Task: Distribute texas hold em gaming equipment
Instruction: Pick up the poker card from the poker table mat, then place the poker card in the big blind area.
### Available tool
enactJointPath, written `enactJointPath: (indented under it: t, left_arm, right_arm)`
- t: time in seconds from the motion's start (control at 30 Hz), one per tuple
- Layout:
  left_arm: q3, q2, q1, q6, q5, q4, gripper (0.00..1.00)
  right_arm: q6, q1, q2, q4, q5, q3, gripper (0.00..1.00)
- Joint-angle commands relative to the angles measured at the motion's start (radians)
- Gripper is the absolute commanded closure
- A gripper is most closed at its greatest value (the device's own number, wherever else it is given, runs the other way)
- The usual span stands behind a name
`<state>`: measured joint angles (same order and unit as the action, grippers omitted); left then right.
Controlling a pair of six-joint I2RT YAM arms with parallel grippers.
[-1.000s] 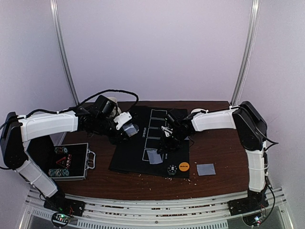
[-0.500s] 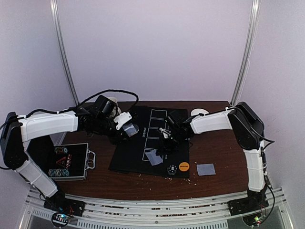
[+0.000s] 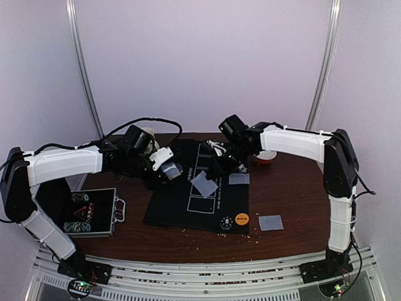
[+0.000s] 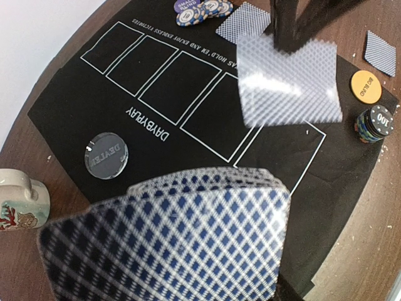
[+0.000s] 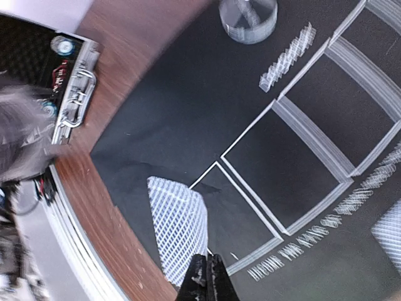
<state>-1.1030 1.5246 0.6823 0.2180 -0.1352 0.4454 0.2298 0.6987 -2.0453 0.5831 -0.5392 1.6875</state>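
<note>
**Left holds the deck, right has one card up off the mat**

Far left, an open case [image 3: 94,213] sits on the counter [image 3: 294,194] with chips inside. The left fingers [image 3: 160,175] are clamped on the fanned deck [image 4: 169,244], which is held above the left edge of the mat [image 3: 175,207]. In the wrist view the fan hides the fingertips. A mug [image 4: 22,200] stands just off the mat. The dealer disc [image 4: 105,155] lies flat on the mat.

Mid-mat, the right fingers [image 5: 199,282] are pressed together on one end of a single card [image 5: 178,226]. Its patterned back shows, and it is tilted and clear of the mat above the outlined boxes. A second card [image 3: 239,179] lies flat at the mat's right edge. A third card [image 3: 271,222] lies on bare counter, near right. A black chip stack [image 3: 225,222] and an orange disc [image 3: 241,219] sit side by side at the near mat edge.

Since a second ago, the right arm has drawn up and back toward the far side, taking the card off the nearest box. The bowl [image 3: 266,155] now shows behind the arm. The left arm and deck are unchanged.
</note>
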Motion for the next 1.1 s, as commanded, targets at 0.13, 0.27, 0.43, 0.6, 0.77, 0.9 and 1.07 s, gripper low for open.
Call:
enactJointPath:
  t: [0.13, 0.27, 0.43, 0.6, 0.77, 0.9, 1.07]
  left_arm:
    - [0.000, -0.020, -0.002, 0.002, 0.000, -0.023, 0.54]
    - [0.000, -0.017, -0.003, 0.003, -0.001, -0.023, 0.54]
    - [-0.003, -0.011, -0.003, 0.002, -0.008, -0.023, 0.54]
    - [-0.002, -0.006, -0.003, 0.004, -0.005, -0.023, 0.54]
    - [-0.003, 0.002, -0.003, 0.004, -0.005, -0.021, 0.54]
    - [-0.001, -0.001, -0.002, 0.007, -0.001, -0.022, 0.54]
    - [0.001, 0.002, -0.002, 0.009, 0.011, -0.022, 0.54]
  right_arm:
    - [-0.599, -0.045, 0.232, 0.589, 0.248, 0.050, 1.00]
    - [-0.832, -0.047, 0.368, 0.651, 0.269, -0.084, 1.00]
    - [-0.961, -0.041, 0.417, 0.710, 0.400, -0.190, 1.00]
    - [-1.036, -0.020, 0.358, 0.683, 0.419, -0.288, 1.00]
    - [-1.084, -0.018, 0.289, 0.611, 0.366, -0.306, 1.00]
    - [-1.127, -0.036, 0.243, 0.572, 0.325, -0.314, 1.00]
    - [-1.141, -0.068, 0.200, 0.540, 0.288, -0.332, 1.00]
